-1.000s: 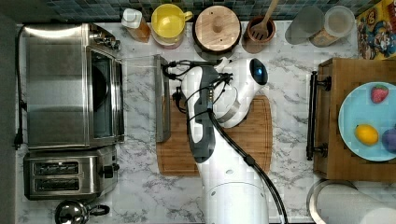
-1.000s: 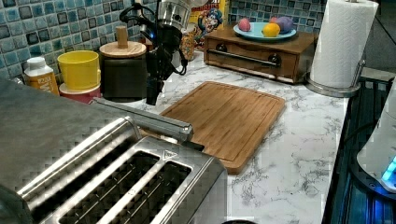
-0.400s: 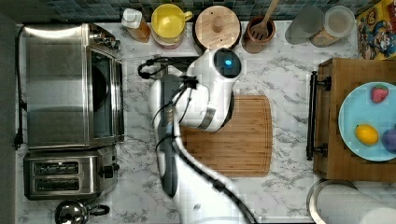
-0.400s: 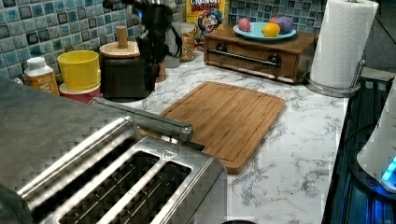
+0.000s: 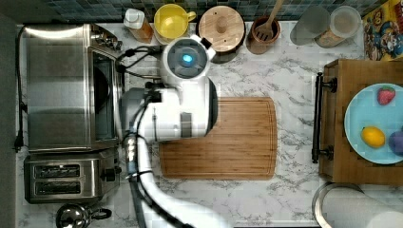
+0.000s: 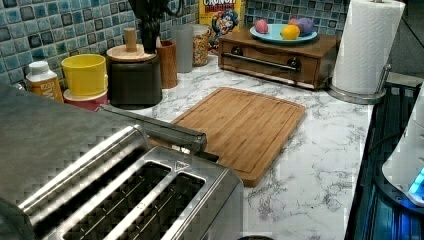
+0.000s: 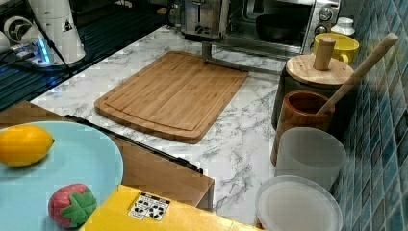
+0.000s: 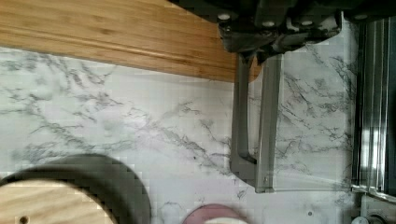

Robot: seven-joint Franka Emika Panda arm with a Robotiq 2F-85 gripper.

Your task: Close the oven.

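Observation:
The stainless-steel oven (image 5: 62, 85) stands at the top view's left. Its glass door (image 8: 308, 116) lies open and flat over the marble counter. The door's long bar handle (image 6: 155, 127) shows in the left view, and as a grey bar handle (image 8: 243, 121) in the wrist view. The oven (image 7: 284, 21) stands at the far end of the counter in the right view, its cavity open. My gripper (image 8: 264, 49) hangs above the door's handle edge. In the left view the gripper (image 6: 150, 20) is high up near the tiled wall. My white arm (image 5: 185, 99) covers the door in the top view.
A two-slot toaster (image 5: 71, 180) sits beside the oven. A bamboo cutting board (image 5: 223, 137) lies mid-counter. A yellow cup (image 5: 172, 21), a wooden-lidded canister (image 5: 221, 23) and a utensil holder (image 5: 263, 31) line the wall. A wooden box (image 5: 342, 71) carries a fruit plate.
My arm has swung toward the top view's left, over the oven door. In the left view the gripper has risen and drawn back toward the tiled wall. The door still lies open.

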